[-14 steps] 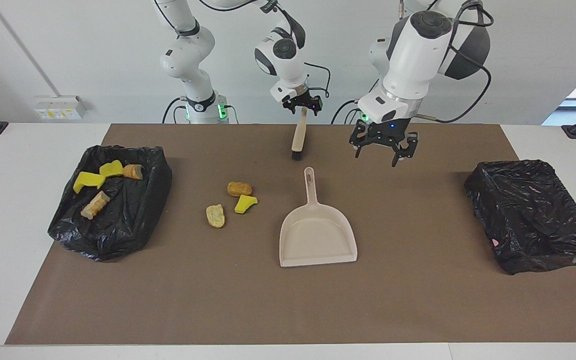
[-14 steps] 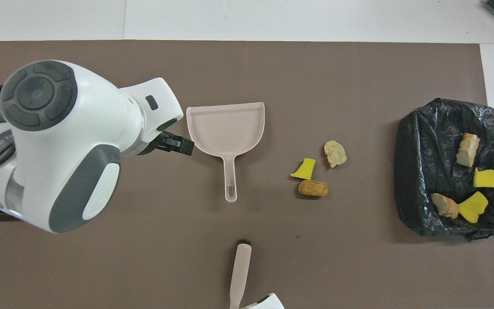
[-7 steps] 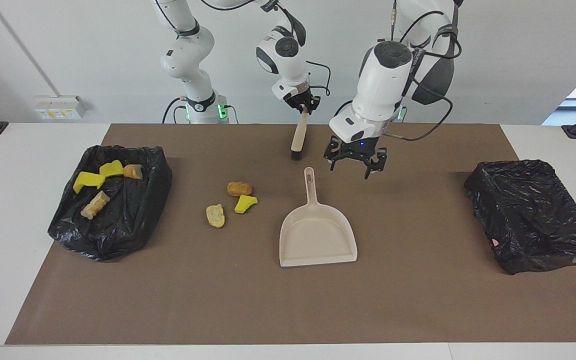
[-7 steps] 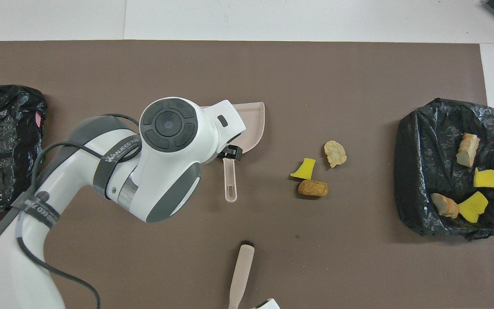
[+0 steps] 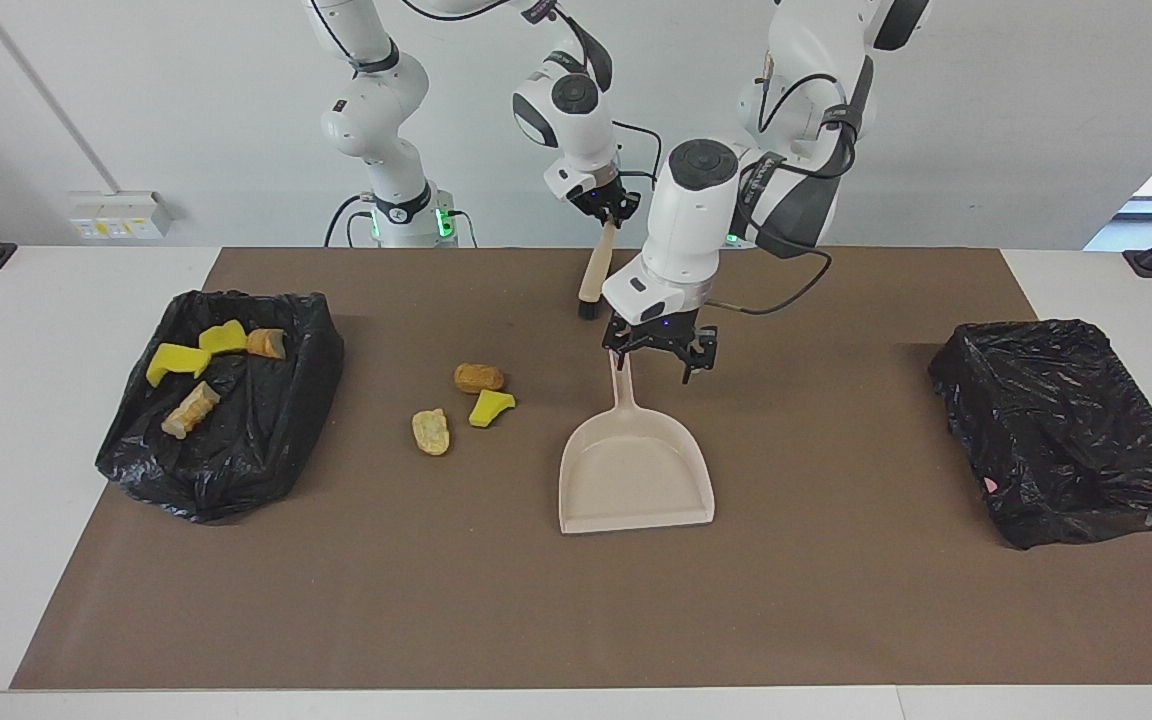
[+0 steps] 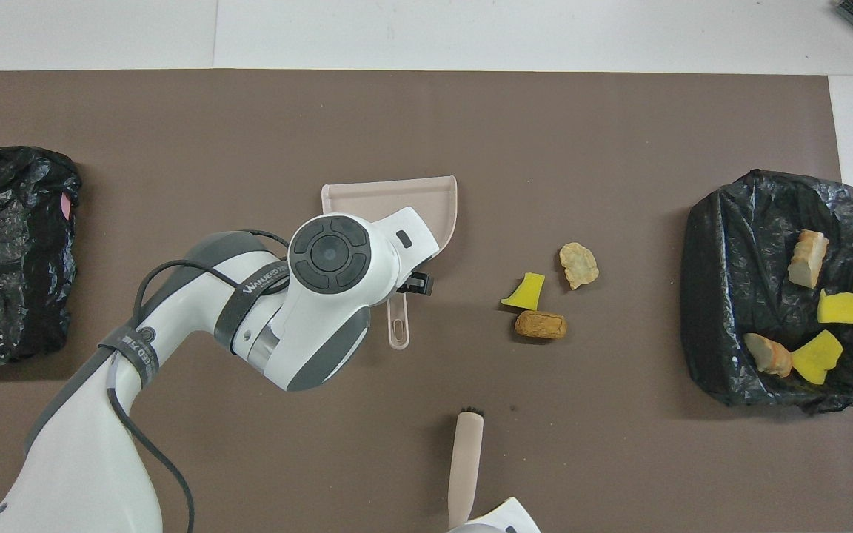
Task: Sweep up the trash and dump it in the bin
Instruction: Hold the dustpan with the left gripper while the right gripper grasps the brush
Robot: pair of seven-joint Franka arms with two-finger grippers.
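four pieces of trash [image 5: 201,372] lie in the bin [image 5: 286,440] at the right arm's end, three [image 5: 466,405] remain on the table [image 5: 836,600] beside the dustpan [image 5: 636,470]; right hand [image 5: 604,212] clamped on the brush [image 5: 593,280], left hand [image 5: 658,358] apart over the dustpan's handle.

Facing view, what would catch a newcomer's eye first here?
Probably the left claw, open over the handle of the beige dustpan at mid-table. Beside it the right claw is shut on a beige brush, bristles down. Three trash scraps lie loose between the dustpan and a black-lined bin holding more.
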